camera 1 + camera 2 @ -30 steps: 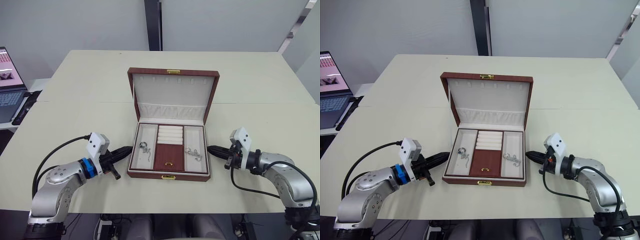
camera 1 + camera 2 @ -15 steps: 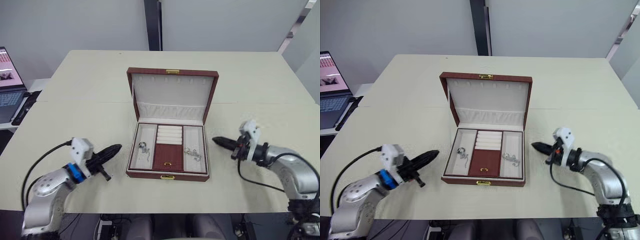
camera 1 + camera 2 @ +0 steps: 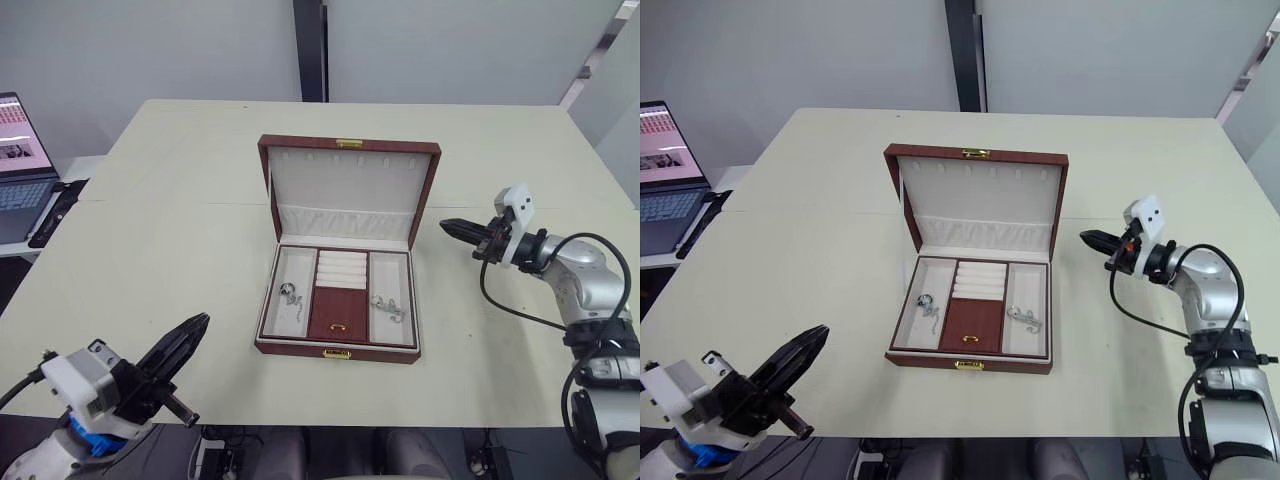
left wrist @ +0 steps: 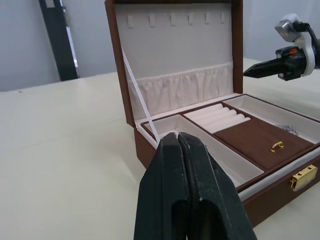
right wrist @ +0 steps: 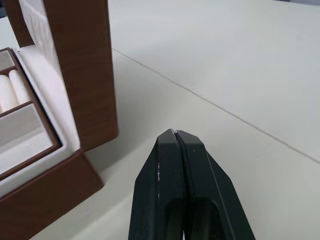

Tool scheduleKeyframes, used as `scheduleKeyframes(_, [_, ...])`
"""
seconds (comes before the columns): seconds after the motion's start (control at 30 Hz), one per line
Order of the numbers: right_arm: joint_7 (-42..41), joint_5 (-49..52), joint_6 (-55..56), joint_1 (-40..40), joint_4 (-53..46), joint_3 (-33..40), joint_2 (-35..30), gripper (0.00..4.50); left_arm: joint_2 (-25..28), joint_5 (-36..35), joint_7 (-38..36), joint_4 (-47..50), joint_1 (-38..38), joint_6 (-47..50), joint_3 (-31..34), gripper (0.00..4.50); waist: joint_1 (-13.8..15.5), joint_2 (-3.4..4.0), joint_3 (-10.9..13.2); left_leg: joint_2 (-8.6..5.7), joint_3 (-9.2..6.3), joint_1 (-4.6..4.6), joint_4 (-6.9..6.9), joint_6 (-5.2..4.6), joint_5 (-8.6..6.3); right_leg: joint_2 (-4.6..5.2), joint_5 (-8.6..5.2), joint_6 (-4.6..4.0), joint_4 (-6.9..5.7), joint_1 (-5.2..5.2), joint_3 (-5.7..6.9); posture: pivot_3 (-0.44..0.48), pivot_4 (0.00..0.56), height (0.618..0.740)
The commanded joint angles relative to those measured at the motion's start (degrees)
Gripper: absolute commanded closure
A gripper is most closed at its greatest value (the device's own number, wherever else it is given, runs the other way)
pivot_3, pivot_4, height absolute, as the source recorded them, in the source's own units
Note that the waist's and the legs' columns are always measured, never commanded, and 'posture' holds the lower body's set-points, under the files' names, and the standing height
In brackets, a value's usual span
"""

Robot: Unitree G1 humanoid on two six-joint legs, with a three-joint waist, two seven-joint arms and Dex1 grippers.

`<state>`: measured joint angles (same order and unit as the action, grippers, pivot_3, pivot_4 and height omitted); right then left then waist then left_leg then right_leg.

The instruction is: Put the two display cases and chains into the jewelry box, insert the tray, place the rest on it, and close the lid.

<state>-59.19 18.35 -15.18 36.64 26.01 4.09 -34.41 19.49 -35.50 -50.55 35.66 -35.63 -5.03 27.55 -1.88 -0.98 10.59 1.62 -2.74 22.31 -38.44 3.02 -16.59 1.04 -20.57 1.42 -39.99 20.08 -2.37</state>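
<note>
Two things besides the box share our scene: an open laptop (image 3: 14, 150) on a lower surface beyond the table's left edge, and a dark vertical post (image 3: 308, 50) behind the table's far side. The cream table (image 3: 180, 220) itself is bare around the jewelry box (image 3: 338, 345), so nothing stands between either gripper and it.

We see the jewelry box at the middle of the table, its gold clasp (image 3: 337, 353) facing the robot and its long axis running left to right. The lid (image 3: 348, 195) stands upright at the far side, cream lining toward us, a gathered pocket along its lower part and a row of small hooks near its top. The tray (image 3: 340, 300) sits in the box, flush with its rim. Its ring rolls lie at the far centre, with the dark red flap and gold tab just in front of them. Silver chains lie in both side compartments: one cluster (image 3: 289, 296) in the left, another (image 3: 388, 306) in the right.

Our left gripper (image 3: 190, 330) is raised over the table's near left corner, well apart from the box, pointing toward it, its fingers (image 4: 170, 165) pressed together and empty. Our right gripper (image 3: 450, 227) hovers to the right of the lid, near its edge but apart, tips aimed left at it, fingers (image 5: 172, 150) likewise together with nothing between them.
</note>
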Motion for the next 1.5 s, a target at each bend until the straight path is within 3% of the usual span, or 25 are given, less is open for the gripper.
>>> scheduleKeyframes(0.03, [-1.49, -2.04, 5.76, 5.87, 7.75, -0.38, 0.65, 4.48, -2.75, 0.09, 3.03, 6.94, -4.04, -2.12, -0.71, 4.5, -0.06, -0.02, 0.01, -0.02, 0.07, 0.0, -0.01, 0.0, 0.0, 0.01, 0.0, 0.0, 0.03, 0.0, -0.06, 0.0, 0.15, 0.74])
scheduleKeyframes(0.3, [-3.24, -5.2, 13.92, 16.35, 22.65, -1.1, 3.98, 4.48, -4.55, 3.54, 10.13, 16.0, -7.15, -1.02, -5.49, 4.5, -0.36, -0.02, 0.02, 0.02, 0.12, -0.03, 0.01, -0.04, -0.02, -0.01, 0.02, 0.03, 0.04, 0.01, -0.11, 0.0, 0.15, 0.74])
scheduleKeyframes(0.57, [-2.51, -4.01, 17.29, 24.0, 27.19, 1.39, 7.64, 4.48, -1.64, 4.96, 16.3, 18.91, -3.73, 3.01, -7.62, 4.5, -0.69, 0.03, 0.04, 0.03, 0.16, -0.02, 0.0, -0.04, -0.02, 0.0, 0.04, 0.01, -0.01, 0.05, -0.14, 0.0, 0.15, 0.74])
scheduleKeyframes(0.93, [-10.92, 2.77, 3.12, 19.98, 7.45, 0.44, 9.17, 4.48, 1.44, 4.91, 22.61, 20.7, 1.06, 9.35, -9.69, 4.5, -0.45, 0.04, 0.04, 0.03, 0.05, 0.04, 0.01, -0.04, -0.02, 0.03, 0.04, 0.0, 0.0, 0.07, -0.06, 0.0, 0.15, 0.74])
scheduleKeyframes(1.2, [-18.59, 8.1, -11.4, 13.17, -9.26, -3.01, 4.28, 4.48, 2.71, 4.64, 23.77, 21.77, 1.79, 11.18, -9.51, 4.5, 0.02, 0.06, 0.05, 0.03, 0.05, 0.05, 0.01, -0.04, -0.02, 0.03, 0.04, 0.0, 0.0, 0.09, -0.06, 0.0, 0.15, 0.74])
scheduleKeyframes(1.5, [-17.95, 7.93, -11.59, 10.73, -11.62, -3.82, 2.33, 4.48, 3.1, 3.94, 24.05, 21.54, 1.4, 11.35, -8.59, 4.5, -0.05, 0.06, 0.05, 0.02, 0.02, 0.04, 0.0, -0.04, -0.02, 0.01, 0.04, 0.0, 0.0, 0.07, -0.03, 0.0, 0.15, 0.74])
